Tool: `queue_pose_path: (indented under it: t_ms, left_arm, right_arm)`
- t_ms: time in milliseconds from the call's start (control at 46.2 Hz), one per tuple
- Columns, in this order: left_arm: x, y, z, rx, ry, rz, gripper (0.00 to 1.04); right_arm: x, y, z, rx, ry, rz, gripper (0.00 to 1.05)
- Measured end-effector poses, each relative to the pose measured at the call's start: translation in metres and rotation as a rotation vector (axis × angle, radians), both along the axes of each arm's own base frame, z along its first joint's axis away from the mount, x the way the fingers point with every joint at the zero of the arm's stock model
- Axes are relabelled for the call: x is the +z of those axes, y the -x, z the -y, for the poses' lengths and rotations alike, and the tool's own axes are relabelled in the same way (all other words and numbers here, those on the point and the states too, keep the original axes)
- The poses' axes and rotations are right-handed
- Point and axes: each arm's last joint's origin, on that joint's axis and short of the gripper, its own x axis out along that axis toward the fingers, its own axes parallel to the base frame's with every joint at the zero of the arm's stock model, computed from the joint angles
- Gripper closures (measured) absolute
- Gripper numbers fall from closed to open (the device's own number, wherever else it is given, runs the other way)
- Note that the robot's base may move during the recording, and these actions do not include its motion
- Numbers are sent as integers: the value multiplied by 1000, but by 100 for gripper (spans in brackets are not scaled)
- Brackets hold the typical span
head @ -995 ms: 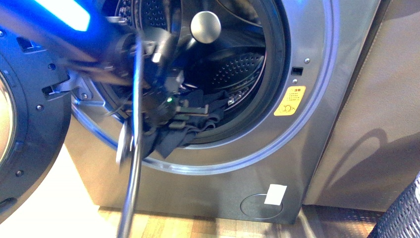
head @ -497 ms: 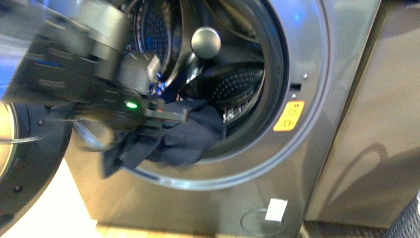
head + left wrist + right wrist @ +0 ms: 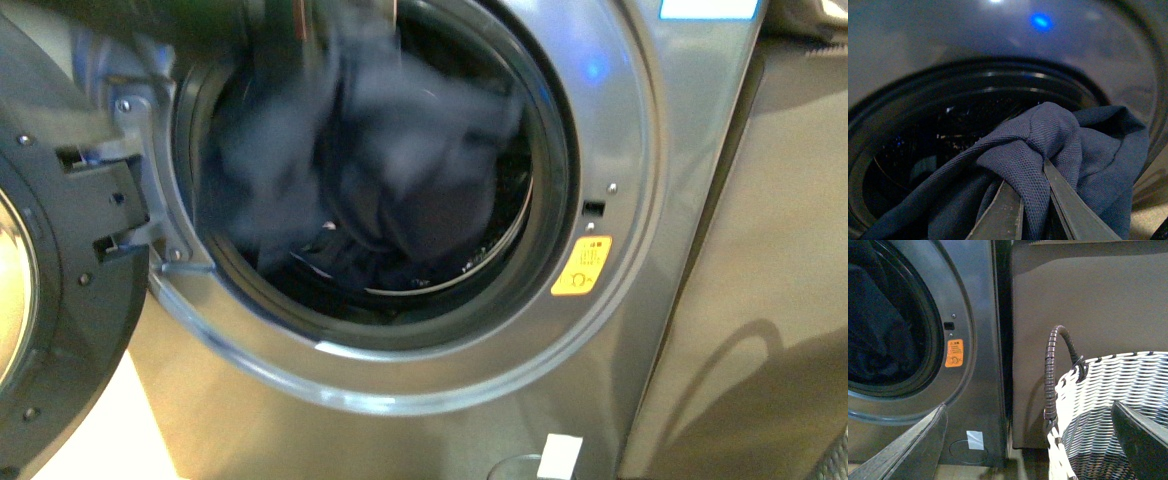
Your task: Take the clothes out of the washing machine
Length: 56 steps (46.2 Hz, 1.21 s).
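One navy garment (image 3: pixel 1098 145) hangs across the mouth of the washing machine (image 3: pixel 640 150).
Left gripper (image 3: pixel 1028 171) clamps its fold; right gripper (image 3: pixel 1028 409) is wide apart near the woven basket (image 3: pixel 1108 390).

From where I stand, nothing reads clearly. The washing machine (image 3: pixel 640 120) has an orange-yellow sticker (image 3: pixel 581 266) beside the porthole, with lines of dark print above a round symbol, all too small to make out. A white tag (image 3: pixel 560 456) low on the front looks blank. The blue-white label (image 3: pixel 706 8) at the top edge shows no legible letters.
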Motion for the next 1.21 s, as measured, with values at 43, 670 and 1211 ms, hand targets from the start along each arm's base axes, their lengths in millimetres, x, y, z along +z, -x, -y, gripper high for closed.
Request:
queue_pose_path:
  t_ms: [43, 670, 1211]
  left_arm:
    - [9, 5, 1, -8, 6, 27, 98]
    - [158, 28, 29, -120, 67, 237, 98]
    - [264, 77, 81, -409, -38, 191, 98]
  right_arm:
    - [0, 0, 0, 0, 0, 0, 7]
    - [0, 0, 0, 0, 0, 0, 7]
    - [0, 0, 0, 0, 0, 0, 7]
